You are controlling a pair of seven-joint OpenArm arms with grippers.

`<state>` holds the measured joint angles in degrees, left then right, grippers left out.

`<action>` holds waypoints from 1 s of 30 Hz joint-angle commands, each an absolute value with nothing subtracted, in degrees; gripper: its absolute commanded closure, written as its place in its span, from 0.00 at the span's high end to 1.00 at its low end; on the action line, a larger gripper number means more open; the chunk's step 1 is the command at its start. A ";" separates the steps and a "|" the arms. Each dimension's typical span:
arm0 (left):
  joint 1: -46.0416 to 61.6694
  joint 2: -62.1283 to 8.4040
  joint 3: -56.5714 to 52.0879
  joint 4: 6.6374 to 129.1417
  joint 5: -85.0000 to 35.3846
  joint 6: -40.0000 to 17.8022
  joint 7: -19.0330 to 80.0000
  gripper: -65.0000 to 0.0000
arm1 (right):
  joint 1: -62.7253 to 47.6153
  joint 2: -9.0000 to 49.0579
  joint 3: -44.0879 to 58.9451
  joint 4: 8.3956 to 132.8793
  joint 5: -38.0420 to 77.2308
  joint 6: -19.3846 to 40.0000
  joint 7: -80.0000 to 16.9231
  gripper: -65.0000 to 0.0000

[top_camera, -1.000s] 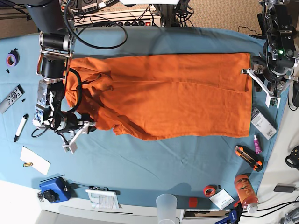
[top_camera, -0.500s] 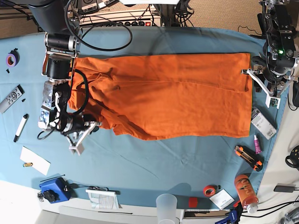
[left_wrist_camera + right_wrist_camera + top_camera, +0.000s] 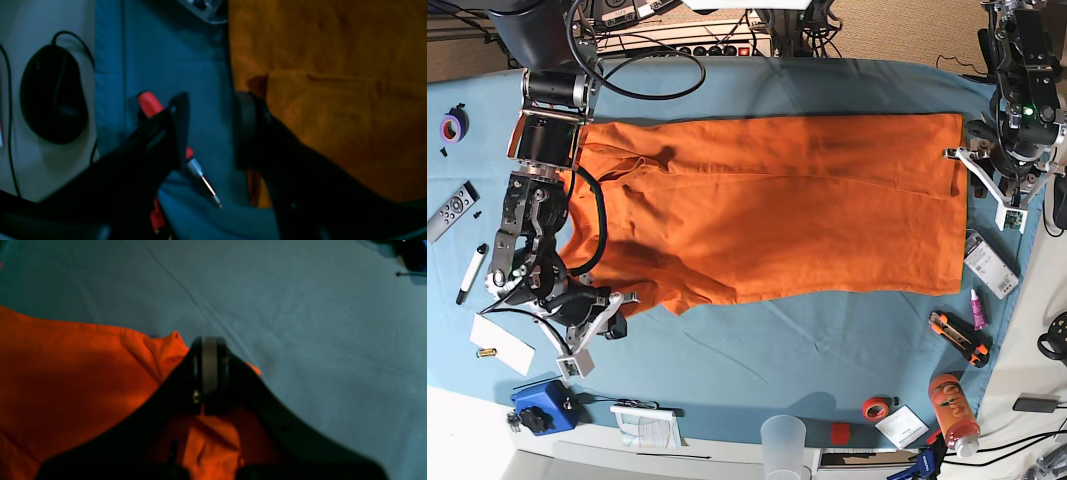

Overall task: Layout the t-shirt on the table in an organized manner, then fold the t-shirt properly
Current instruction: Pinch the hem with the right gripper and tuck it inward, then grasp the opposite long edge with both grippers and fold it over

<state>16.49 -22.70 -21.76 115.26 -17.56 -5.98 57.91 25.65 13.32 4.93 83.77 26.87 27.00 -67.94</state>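
Note:
The orange t-shirt (image 3: 777, 210) lies spread across the blue-covered table (image 3: 777, 360), its long side running left to right. At its lower-left corner my right gripper (image 3: 607, 310) is shut on a fold of the cloth. The right wrist view shows the jaws (image 3: 208, 373) pressed together with the orange t-shirt (image 3: 83, 380) pinched between them and bare table (image 3: 300, 306) beyond. Just off the shirt's right edge my left gripper (image 3: 984, 187) stands open. In the left wrist view its fingers (image 3: 176, 130) straddle blue cloth beside the t-shirt's hem (image 3: 327, 100), holding nothing.
A remote (image 3: 452, 210), marker (image 3: 472, 272), paper (image 3: 502, 343) and blue device (image 3: 539, 405) line the left edge. Along the front stand a plastic cup (image 3: 784, 445), red tape (image 3: 875, 407) and an orange bottle (image 3: 952, 405). A red screwdriver (image 3: 150, 103) lies under the left gripper.
My right gripper has shut on the shirt's lower-left part and moved toward the front-left, drawing that corner outward. The left arm has not moved.

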 commanded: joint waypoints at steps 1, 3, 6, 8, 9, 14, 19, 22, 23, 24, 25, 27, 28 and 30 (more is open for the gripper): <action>16.16 -23.49 -22.04 116.25 -19.27 -6.04 55.33 0.35 | 27.03 13.96 5.10 84.75 27.20 27.16 -66.81 0.00; 15.90 -23.49 -21.91 116.25 -22.41 -8.75 52.71 0.35 | 26.65 14.00 5.10 84.75 26.04 27.16 -66.26 0.00; 13.67 -23.33 -21.76 116.25 -23.49 -13.65 50.89 0.40 | 26.15 14.00 5.10 84.75 23.51 27.16 -65.58 0.00; 11.66 -23.33 -21.69 116.22 -23.62 -13.61 48.86 0.48 | 25.85 14.00 5.10 84.75 22.63 27.16 -65.56 0.00; 10.55 -23.35 -21.52 116.05 -23.57 -13.58 47.86 0.50 | 25.69 14.00 5.10 84.75 22.57 27.16 -65.56 0.00; 2.00 -23.38 -17.54 106.83 -23.59 -13.63 47.09 0.52 | 25.43 14.02 5.10 84.75 22.41 27.16 -65.58 0.00; -10.11 -23.66 -10.20 91.02 -22.44 -13.63 47.11 0.52 | 25.41 14.00 5.10 84.75 22.39 27.16 -65.58 0.00; -17.12 -23.66 -6.24 82.46 -16.84 -13.58 47.09 0.52 | 25.41 14.00 5.10 84.75 21.32 27.16 -65.60 0.00; -19.16 -23.66 -5.21 79.57 -15.51 -13.15 47.11 0.52 | 25.41 14.00 5.10 84.75 20.84 27.16 -65.63 0.00; -20.95 -23.66 -4.45 76.77 -14.94 -12.95 47.20 0.52 | 25.41 14.00 5.10 84.75 20.43 27.16 -65.71 0.00; -22.50 -23.66 -3.92 74.13 -14.98 -12.97 47.79 0.52 | 25.41 14.00 5.10 84.75 19.97 27.16 -65.87 0.00; -25.04 -23.64 -3.44 69.69 -14.98 -12.99 49.36 0.52 | 25.41 14.04 5.10 84.75 19.25 27.16 -66.02 0.00; -25.93 -23.64 -3.44 67.88 -14.98 -12.97 50.26 0.52 | 25.41 14.15 5.10 84.75 19.00 27.16 -66.00 0.00; -27.00 -23.66 -3.44 65.25 -14.96 -12.99 51.51 0.52 | 25.41 14.31 5.10 84.75 18.55 27.16 -65.98 0.00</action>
